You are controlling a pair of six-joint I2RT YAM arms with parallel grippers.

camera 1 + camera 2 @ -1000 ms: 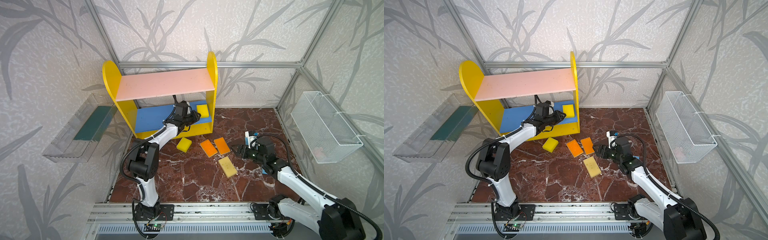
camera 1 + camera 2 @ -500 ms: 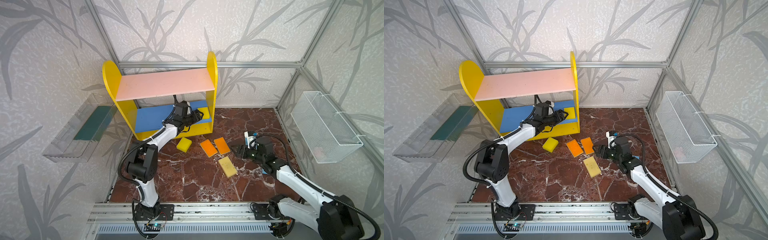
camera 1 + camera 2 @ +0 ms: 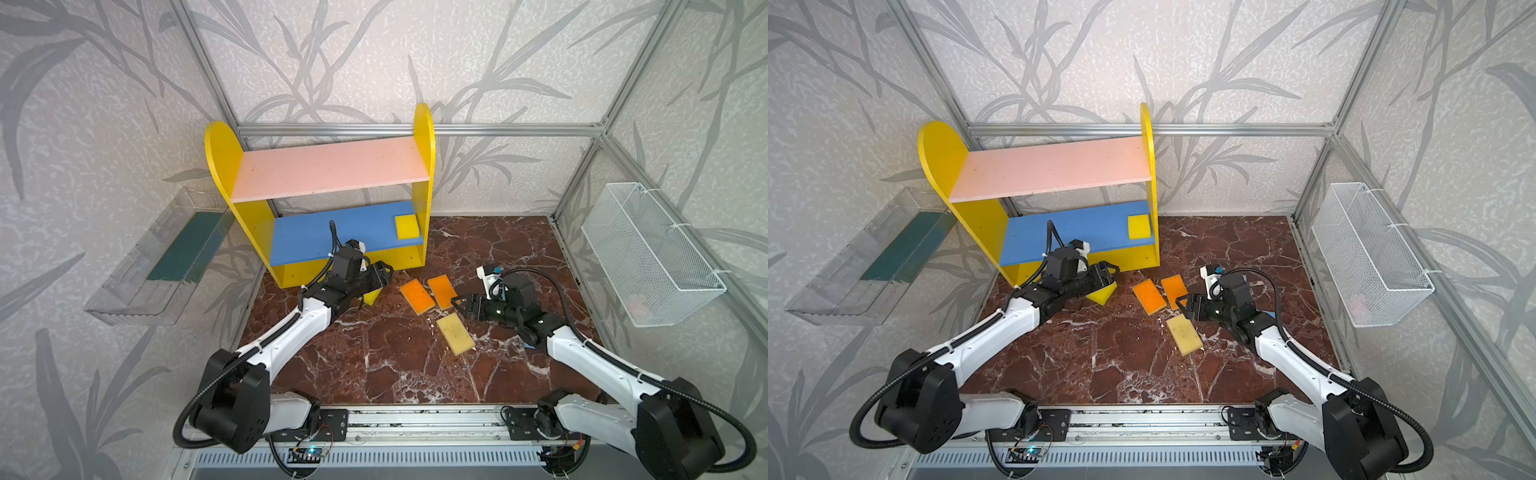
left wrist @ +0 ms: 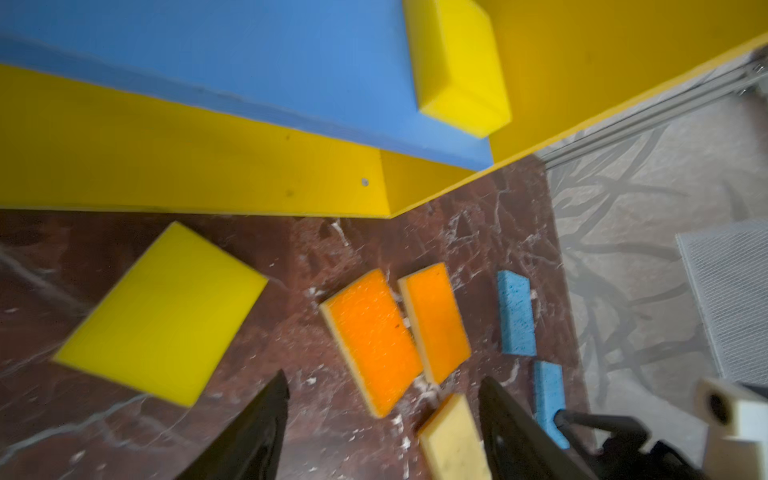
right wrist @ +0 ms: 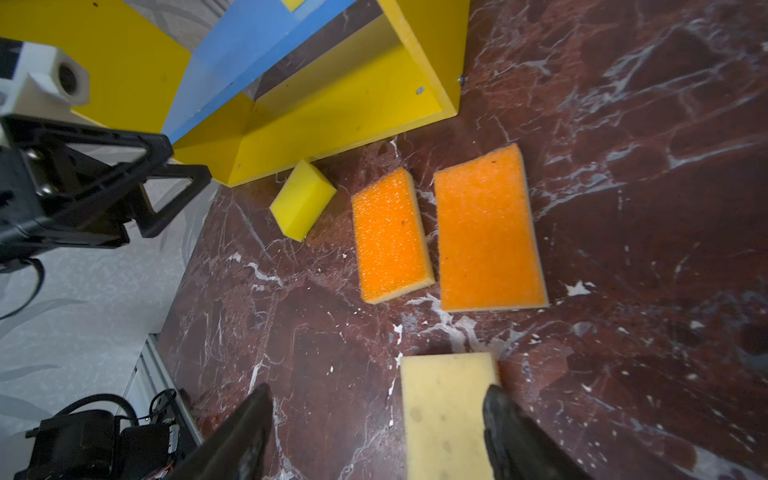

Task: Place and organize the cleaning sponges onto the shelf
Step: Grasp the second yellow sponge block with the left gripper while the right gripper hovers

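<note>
Shelf [image 3: 332,174]: one yellow sponge [image 3: 406,227] on blue board [image 3: 299,241];
Left gripper [image 4: 383,377]: jaws apart, empty;
Right gripper [image 5: 378,387]: jaws apart, empty

Yellow sponge [image 3: 406,227] on shelf's [image 3: 424,137] blue board [image 3: 332,237], six sponges [image 4: 374,336] on floor [image 3: 374,365]

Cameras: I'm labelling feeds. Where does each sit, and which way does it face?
Top views: high at the front, looking down and back at the shelf and floor sponges; both arms show.
Left wrist: on the left arm, looking past its fingers at the shelf base.
Right wrist: on the right arm, looking past its fingers toward the shelf.
Shared: all show the orange sponges.
</note>
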